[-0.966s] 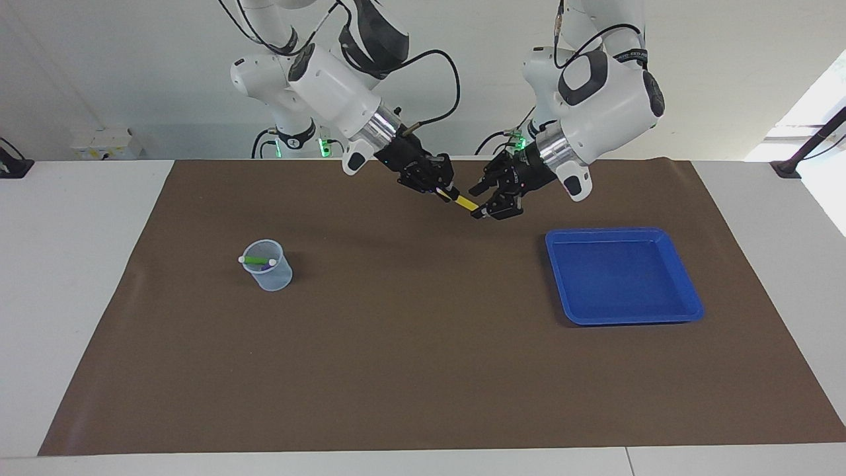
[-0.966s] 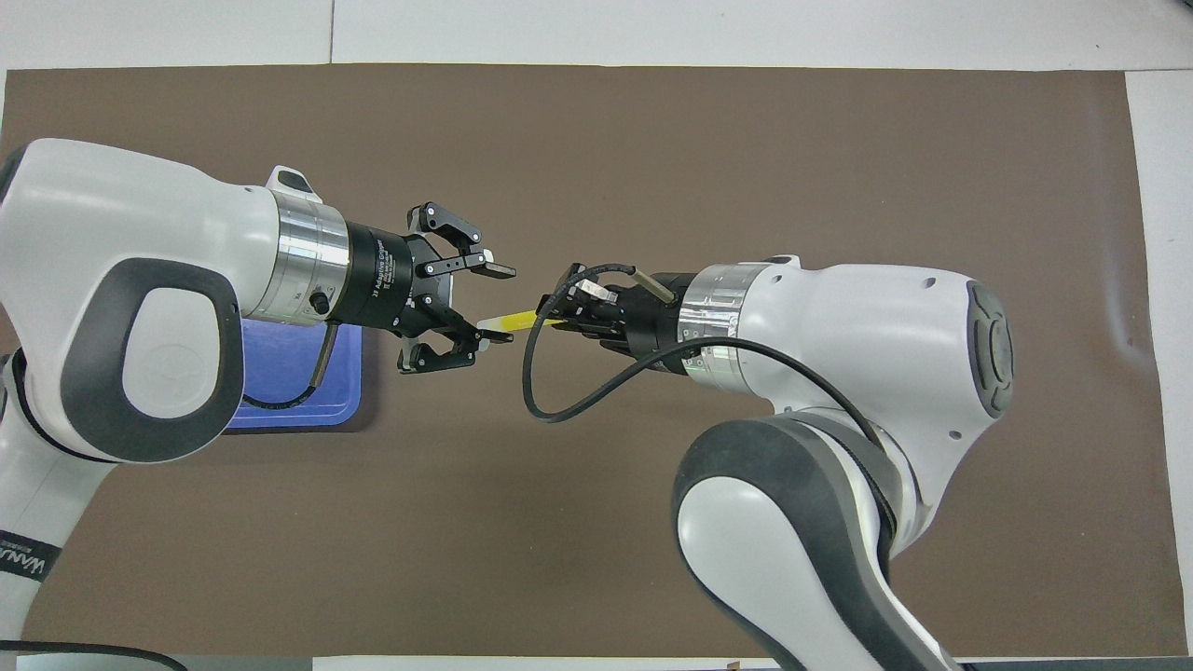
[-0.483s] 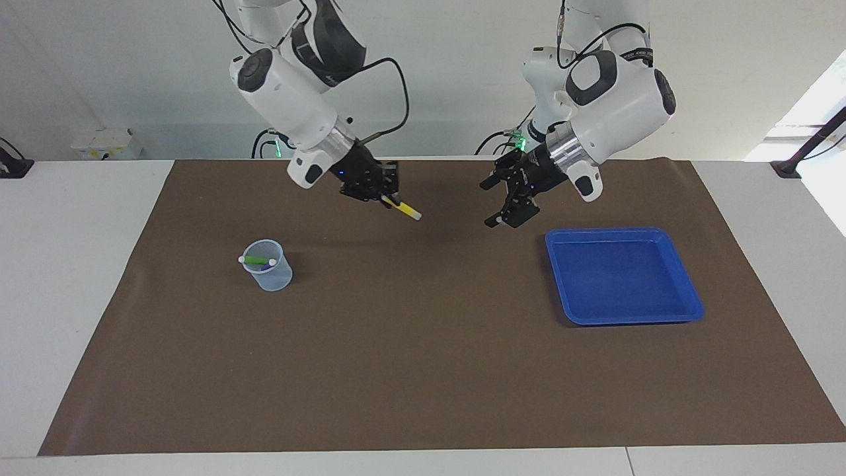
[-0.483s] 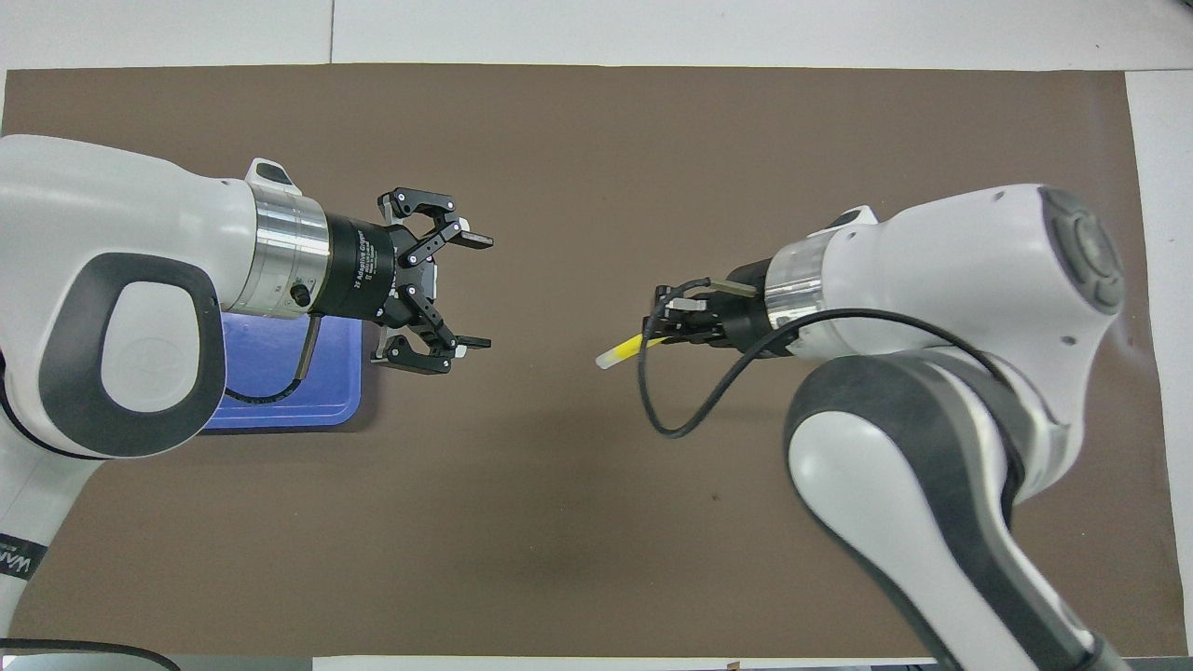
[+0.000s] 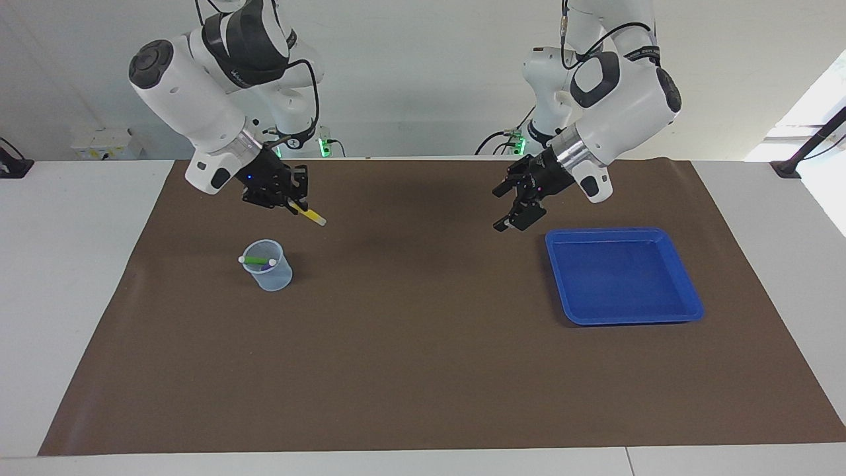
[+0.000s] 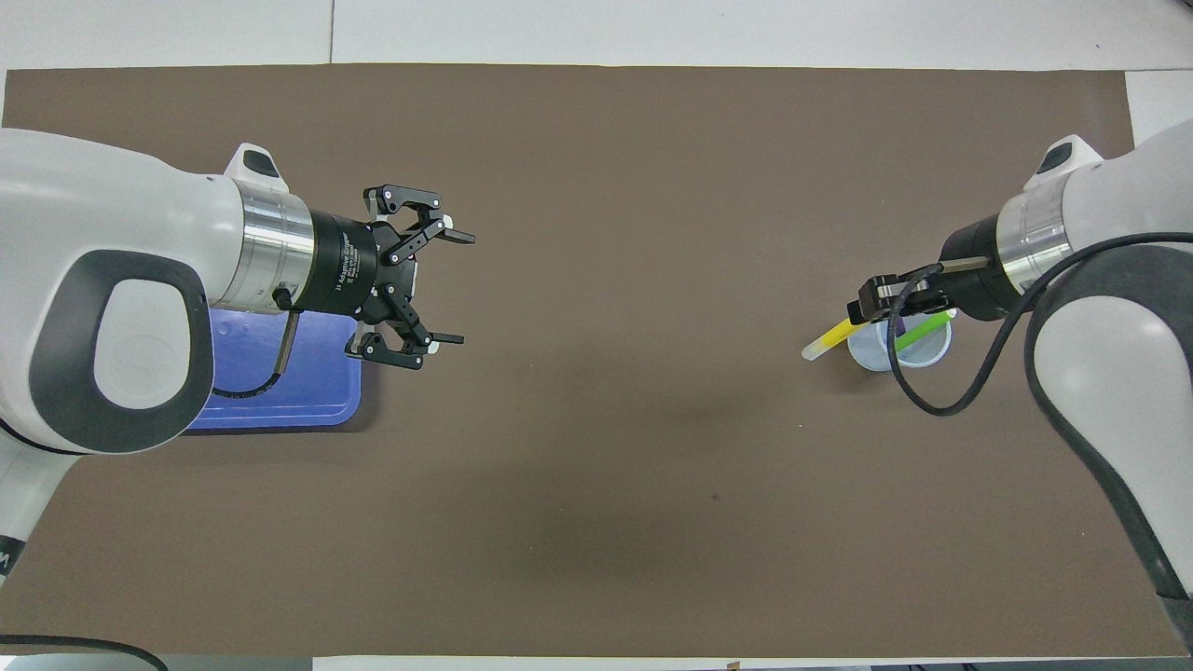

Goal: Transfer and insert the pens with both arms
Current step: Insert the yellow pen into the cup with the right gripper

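Facing view: the right gripper (image 5: 289, 200) is up in the air over the brown mat (image 5: 423, 370), clamped on the yellow pen (image 5: 309, 215). That pen slants down from the fingers, its pale cap at the free low end, pointing toward the middle of the table. It hangs above the mat close to the clear cup (image 5: 267, 266), not in it. The cup stands on the mat toward the right arm's end of the table and holds the green pen (image 5: 256, 261), which leans across its mouth; a bit of the purple pen (image 5: 266, 266) shows beside it inside the cup.

From overhead, the right gripper (image 6: 897, 300) covers part of the cup (image 6: 876, 354), with the yellow pen (image 6: 828, 339) sticking out past the rim and the green pen (image 6: 923, 328) slanting out under the wrist.

The left gripper (image 5: 514, 207) hangs over the mat just beside the blue tray (image 5: 687, 307), its fingers spread wide and holding nothing. Overhead, the left gripper (image 6: 438, 289) shows both fingertips well apart, and the left arm hides much of the tray (image 6: 317, 410). The tray lies toward the left arm's end of the table.
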Controlling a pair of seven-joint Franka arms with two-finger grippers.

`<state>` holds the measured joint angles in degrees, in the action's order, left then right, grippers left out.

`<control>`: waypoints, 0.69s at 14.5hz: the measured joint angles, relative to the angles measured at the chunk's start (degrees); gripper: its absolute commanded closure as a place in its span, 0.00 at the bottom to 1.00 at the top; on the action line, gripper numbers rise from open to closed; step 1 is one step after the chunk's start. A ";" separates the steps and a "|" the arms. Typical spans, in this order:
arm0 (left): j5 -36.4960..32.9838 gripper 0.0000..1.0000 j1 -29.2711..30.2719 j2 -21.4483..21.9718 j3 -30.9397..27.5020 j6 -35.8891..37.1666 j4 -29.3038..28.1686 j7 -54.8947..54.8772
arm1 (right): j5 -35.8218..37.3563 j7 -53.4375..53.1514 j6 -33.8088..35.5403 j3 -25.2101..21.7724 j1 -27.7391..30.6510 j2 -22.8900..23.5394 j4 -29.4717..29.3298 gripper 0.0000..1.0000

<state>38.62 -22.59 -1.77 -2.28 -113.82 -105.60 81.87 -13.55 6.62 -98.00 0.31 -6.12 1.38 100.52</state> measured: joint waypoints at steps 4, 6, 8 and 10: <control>-4.80 0.00 0.01 0.00 0.00 0.00 0.00 -2.80 | 9.34 13.71 0.17 -0.13 1.32 2.57 -0.77 1.00; -7.53 0.00 0.07 0.00 0.00 0.01 0.00 -5.55 | 10.36 16.96 -0.11 -0.30 2.27 2.87 -0.09 1.00; -11.64 0.00 0.62 0.00 0.00 0.38 0.00 -9.95 | 10.50 18.18 -1.86 -0.27 2.33 2.86 1.18 1.00; -14.75 0.00 2.38 0.04 -0.01 2.26 0.02 -16.15 | 10.80 20.29 -3.73 -0.21 2.32 2.82 2.59 1.00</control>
<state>23.87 -20.21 -1.74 -2.30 -111.57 -105.58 65.72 -2.75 26.91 -101.74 0.10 -3.80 4.20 103.11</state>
